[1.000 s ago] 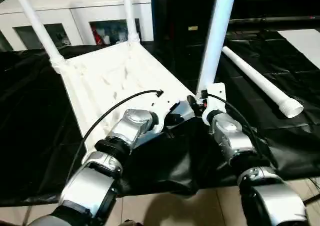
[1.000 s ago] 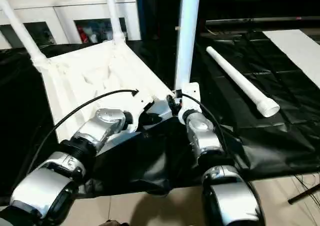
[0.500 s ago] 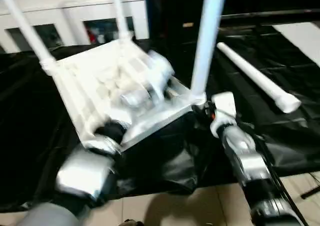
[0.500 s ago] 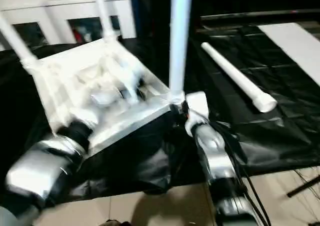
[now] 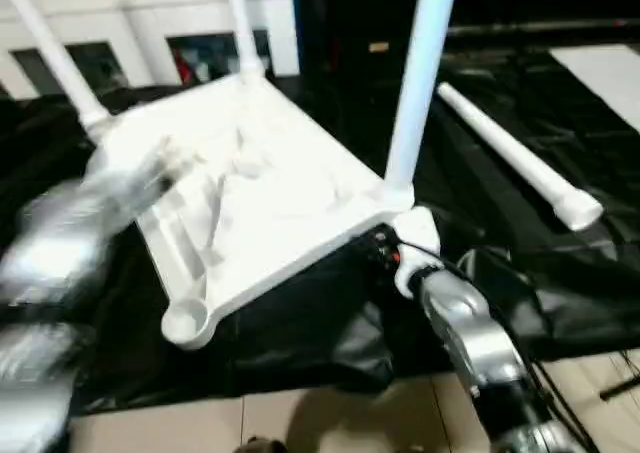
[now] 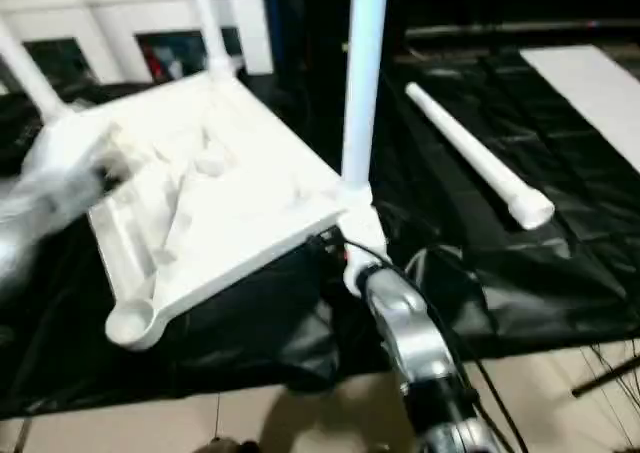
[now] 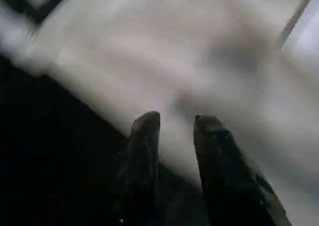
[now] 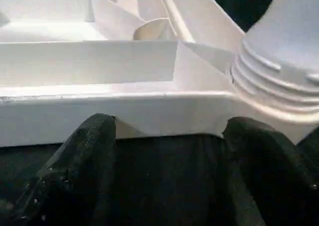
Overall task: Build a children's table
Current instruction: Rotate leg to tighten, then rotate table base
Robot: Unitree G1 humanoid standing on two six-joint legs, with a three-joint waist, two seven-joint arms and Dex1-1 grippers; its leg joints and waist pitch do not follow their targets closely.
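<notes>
Right hand (image 8: 167,136): fingers spread wide, holding nothing, just short of the rim of the children's table (image 5: 270,188), beside the corner socket carrying one upright leg (image 5: 420,73). Left hand (image 7: 174,131): fingers narrowly parted over the table's white surface, nothing between them. Children's table: upside down on black sheeting (image 5: 80,273), nearest socket (image 5: 185,323) empty, two further legs beyond the hands; loose leg (image 5: 515,158) lying out past the right hand; white cabinet (image 5: 150,43) farthest.
</notes>
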